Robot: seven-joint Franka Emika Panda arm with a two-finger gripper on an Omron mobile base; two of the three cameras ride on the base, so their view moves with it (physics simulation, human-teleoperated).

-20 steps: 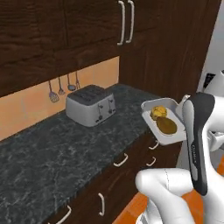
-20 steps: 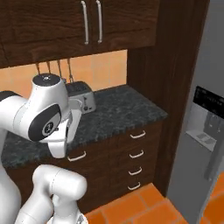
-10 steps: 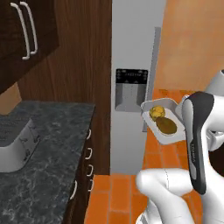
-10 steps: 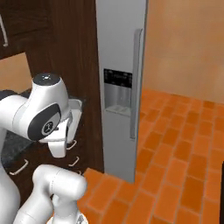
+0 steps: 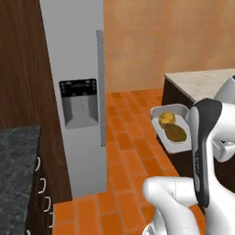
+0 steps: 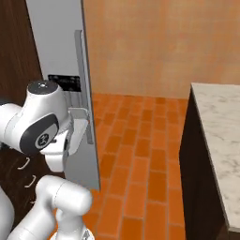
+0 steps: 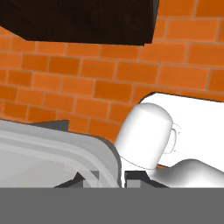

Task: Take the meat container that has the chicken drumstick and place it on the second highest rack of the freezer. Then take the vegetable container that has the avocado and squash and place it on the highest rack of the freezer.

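Veg container point(image 5: 170, 128) w/ the avocado point(image 5: 175, 133) + squash point(image 5: 166, 120) is up in the air, carried by the arm, over the orange tile floor point(image 5: 131, 151). White shallow tray, tilted toward cam in left base view, squash at the far end, avocado just beside it toward the near end, the two touching or nearly so

Gripper point(image 7: 109, 177): jaws nearly together, clamped on the tray rim – hand view has the grey-white rim point(image 7: 65, 148) running right between the dark finger tips. In right base view the tray's edge point(image 6: 78, 125) pokes out past the white arm, seen from the side

Freezer point(image 5: 75, 69): grey, door open, long vertical handle point(image 5: 99, 87) + dispenser panel point(image 5: 79, 102) facing us. Racks inside can't be seen behind the open door. Tray is to the right of the freezer in left base view, well apart from it, near the dark-sided island w/ pale marble top point(image 5: 202, 82)

Dark wood cabinet point(image 5: 20, 69) left of freezer, dark speckled counter corner point(image 5: 16, 160) below it w/ drawer pulls. Orange wall point(image 6: 154, 42) behind
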